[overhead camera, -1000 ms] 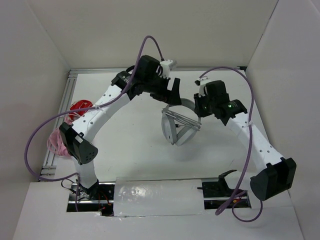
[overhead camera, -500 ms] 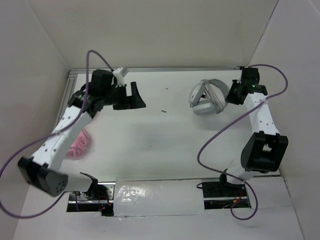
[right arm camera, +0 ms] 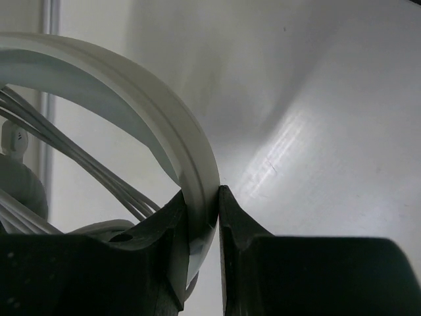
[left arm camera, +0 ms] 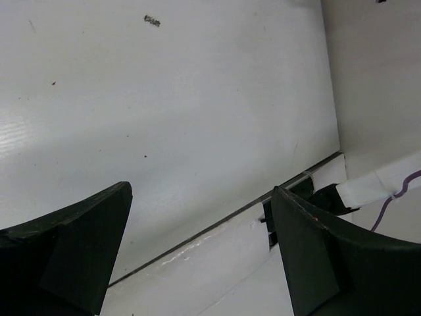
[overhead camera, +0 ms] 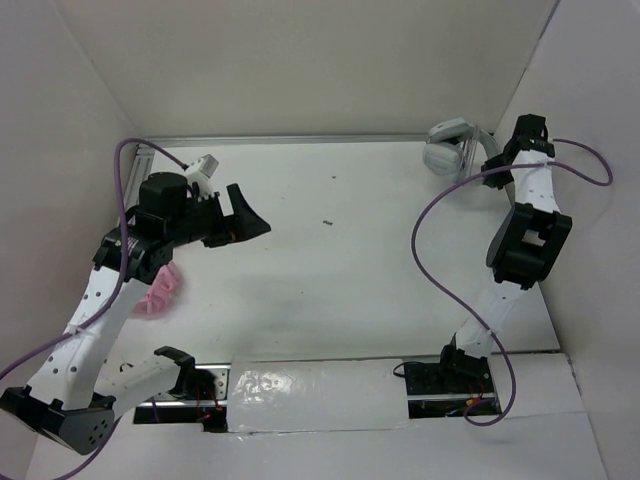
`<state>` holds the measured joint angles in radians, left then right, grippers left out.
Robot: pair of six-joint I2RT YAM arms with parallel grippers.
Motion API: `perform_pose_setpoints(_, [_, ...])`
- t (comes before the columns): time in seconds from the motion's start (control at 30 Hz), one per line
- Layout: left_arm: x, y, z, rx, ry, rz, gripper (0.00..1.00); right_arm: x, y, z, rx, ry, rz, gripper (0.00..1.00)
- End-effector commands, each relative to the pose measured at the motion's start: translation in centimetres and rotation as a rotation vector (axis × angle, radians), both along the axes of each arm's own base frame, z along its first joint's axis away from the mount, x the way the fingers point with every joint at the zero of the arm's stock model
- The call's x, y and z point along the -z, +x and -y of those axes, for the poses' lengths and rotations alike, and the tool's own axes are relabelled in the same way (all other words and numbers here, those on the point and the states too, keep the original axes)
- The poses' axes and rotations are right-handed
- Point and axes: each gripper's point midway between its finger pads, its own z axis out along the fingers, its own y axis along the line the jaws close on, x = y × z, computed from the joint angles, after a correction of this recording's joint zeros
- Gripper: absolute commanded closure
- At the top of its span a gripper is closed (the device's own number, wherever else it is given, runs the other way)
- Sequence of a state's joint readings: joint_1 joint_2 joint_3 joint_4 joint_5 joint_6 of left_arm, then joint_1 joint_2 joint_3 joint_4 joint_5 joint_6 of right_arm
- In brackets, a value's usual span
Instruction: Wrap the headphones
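Observation:
The light grey-white headphones hang at the back right corner, close to the back wall. My right gripper is shut on their headband, which runs up between the two black fingers in the right wrist view, where the gripper pinches it. Thin grey cable strands cross the arch of the band, and an ear cup shows at the left edge. My left gripper stands open and empty over the left half of the table, far from the headphones; its wrist view shows the gripper over bare white table.
A pink thing with holes lies at the left edge beneath the left arm. A small dark speck sits mid-table. White walls enclose the table on three sides, with a metal rail along the back. Purple cables loop off both arms.
My right arm has carried the headphones from the table's middle to the back right corner. The left arm has swung away to the left, its gripper still open.

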<state>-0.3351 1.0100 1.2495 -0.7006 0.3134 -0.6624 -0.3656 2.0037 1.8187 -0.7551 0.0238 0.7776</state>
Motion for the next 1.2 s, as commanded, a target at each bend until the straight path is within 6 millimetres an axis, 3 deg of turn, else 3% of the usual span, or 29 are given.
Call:
perform_pose_setpoints(0.0, [0.4,0.3,-0.9,-0.072,0.011,-0.031,0.01,-3.1,2.6,1.9,0.225,0.085,0.101,1.00])
perform_pose_setpoints(0.23, [1.1,1.3,-1.2,-0.096,0.036,-0.041,0.01,0.0,2.8,3.3,0.435,0.044,0.087,1.00])
perform_pose_setpoints(0.3, [1.4,1.3,-1.3,-0.101,0.039,-0.049,0.01,-0.6,3.1,3.3,0.443,-0.036,0.067,1.00])
perform_pose_setpoints(0.57, [2.0,1.9,-1.7,-0.120,0.045,-0.066,0.01,4.7,3.8,2.5,0.463,-0.008,-0.055,0.96])
perform_pose_setpoints(0.73, [2.2,1.9,-2.0,-0.140,0.049,-0.080,0.01,7.1,3.6,2.2,0.455,0.000,-0.104,0.82])
perform_pose_setpoints(0.8, [2.2,2.1,-1.9,-0.143,0.045,-0.082,0.01,7.7,3.6,2.2,0.444,0.006,-0.115,0.75])
perform_pose_setpoints(0.93, [2.2,2.1,-2.0,-0.143,0.046,-0.093,0.01,6.6,4.0,1.9,0.388,-0.001,-0.105,0.29])
perform_pose_setpoints(0.97, [2.2,2.1,-2.0,-0.143,0.046,-0.093,0.01,6.1,4.0,1.9,0.389,-0.005,-0.098,0.22])
perform_pose_setpoints(1.03, [2.2,2.1,-1.9,-0.137,0.041,-0.091,0.01,5.0,3.8,2.1,0.377,-0.021,-0.086,0.15])
perform_pose_setpoints(1.07, [1.9,2.0,-1.7,-0.124,0.034,-0.080,0.00,3.0,3.5,2.2,0.381,-0.038,-0.056,0.13])
perform_pose_setpoints(1.1, [1.8,2.0,-1.7,-0.125,0.031,-0.077,0.01,3.2,3.4,2.1,0.379,-0.038,-0.059,0.13])
perform_pose_setpoints(1.13, [1.7,2.0,-1.6,-0.122,0.029,-0.076,0.01,2.6,3.4,2.1,0.358,-0.051,-0.049,0.01])
perform_pose_setpoints(1.17, [1.6,1.8,-1.7,-0.124,0.028,-0.075,0.01,0.7,3.3,2.0,0.347,-0.060,-0.012,0.00])
